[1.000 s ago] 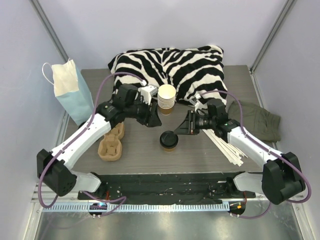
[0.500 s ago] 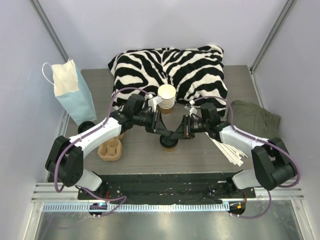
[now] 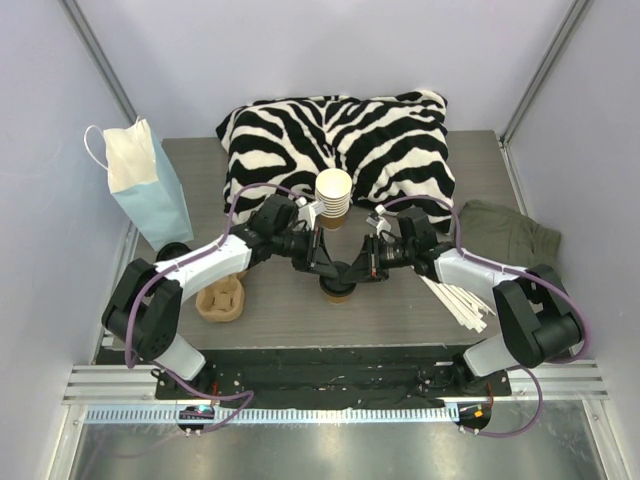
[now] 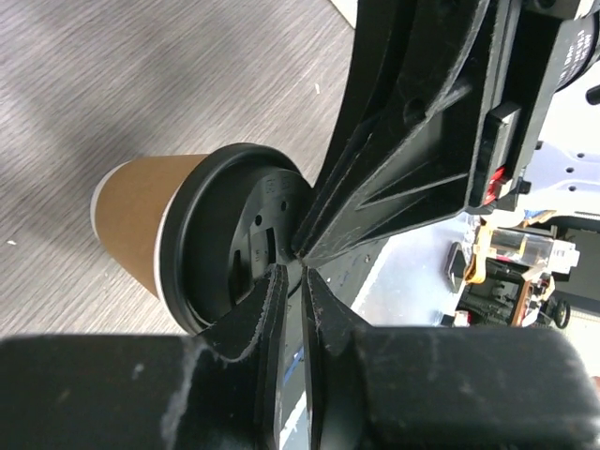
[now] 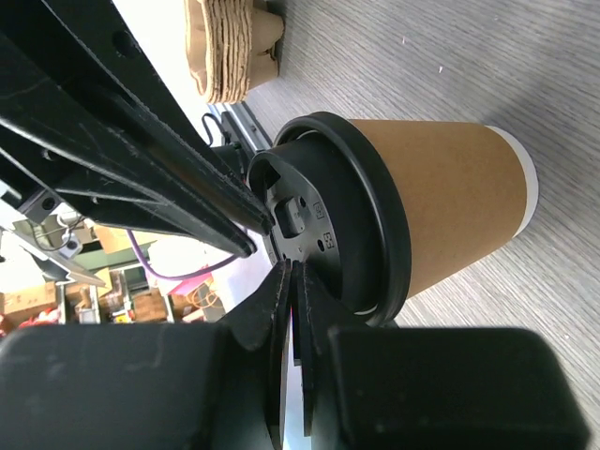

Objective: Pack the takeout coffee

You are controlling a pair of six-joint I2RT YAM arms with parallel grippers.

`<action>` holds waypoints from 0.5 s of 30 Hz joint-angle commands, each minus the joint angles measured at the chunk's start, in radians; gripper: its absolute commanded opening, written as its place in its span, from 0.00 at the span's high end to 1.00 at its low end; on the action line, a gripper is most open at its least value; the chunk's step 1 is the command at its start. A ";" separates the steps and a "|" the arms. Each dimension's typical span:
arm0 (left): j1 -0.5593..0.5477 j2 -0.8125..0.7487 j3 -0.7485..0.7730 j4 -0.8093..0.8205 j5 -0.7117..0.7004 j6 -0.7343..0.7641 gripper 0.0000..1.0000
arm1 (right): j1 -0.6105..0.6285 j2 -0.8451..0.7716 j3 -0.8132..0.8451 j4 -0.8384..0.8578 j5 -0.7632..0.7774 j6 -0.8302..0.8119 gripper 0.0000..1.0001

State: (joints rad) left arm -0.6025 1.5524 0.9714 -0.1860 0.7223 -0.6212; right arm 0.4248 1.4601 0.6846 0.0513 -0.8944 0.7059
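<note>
At the far left of the surface [image 3: 290, 322] a pale blue paper bag [image 3: 142, 190] stands upright. Nearer the front lies a tan pulp cup carrier [image 3: 220, 300], just beside the left arm's forearm.

The left claw [image 3: 322, 266] reaches in low from the left, and its tips are over the takeout coffee [image 3: 338, 288]. The coffee stands upright at the middle of the surface, between the two arms. In the left wrist view the fingers [image 4: 253, 319] are drawn nearly together with only a thin slit between them. Nothing is caught in the slit, so this claw is clenched and empty. Its tips are at the top face of the black lid [image 5: 370, 202], close to the rim, and the brown cup body shows beyond.

Behind the coffee is a stack of lidless paper cups [image 3: 333, 195]. It stands in front of a zebra-striped pillow [image 3: 345, 135].

The right claw [image 3: 361, 266] comes in from the right at the same height and meets the left one tip to tip above the lid. In the right wrist view its fingers [image 5: 267, 319] are also pressed almost shut and grip nothing. Their ends are on the lid's recessed top, beside the left claw's tips. Whether either claw presses on the lid or only touches it cannot be told.

Further right a bundle of white sticks [image 3: 455, 300] lies on the surface by the right forearm. A crumpled olive cloth [image 3: 512, 240] sits near the right edge.
</note>
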 commanded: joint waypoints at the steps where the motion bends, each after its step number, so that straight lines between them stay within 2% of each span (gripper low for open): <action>1: 0.001 0.006 -0.011 -0.015 -0.029 0.028 0.87 | -0.011 0.051 0.010 -0.076 0.074 -0.066 0.89; 5: 0.023 0.020 -0.019 -0.006 0.021 0.034 0.92 | -0.009 0.052 0.018 -0.093 0.087 -0.082 0.89; 9: 0.026 -0.081 0.019 0.019 0.075 0.057 0.92 | -0.009 0.039 0.026 -0.103 0.100 -0.094 0.90; 13: 0.006 -0.156 0.122 -0.116 0.011 0.177 0.91 | -0.009 0.032 0.030 -0.110 0.104 -0.094 0.90; 15: -0.009 -0.172 0.130 -0.130 0.025 0.184 0.91 | -0.009 0.034 0.032 -0.108 0.104 -0.094 0.91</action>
State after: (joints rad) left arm -0.5854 1.4689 1.0168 -0.2657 0.7334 -0.5282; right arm 0.4187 1.4815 0.7136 0.0029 -0.9138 0.6765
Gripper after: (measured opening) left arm 0.087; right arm 0.100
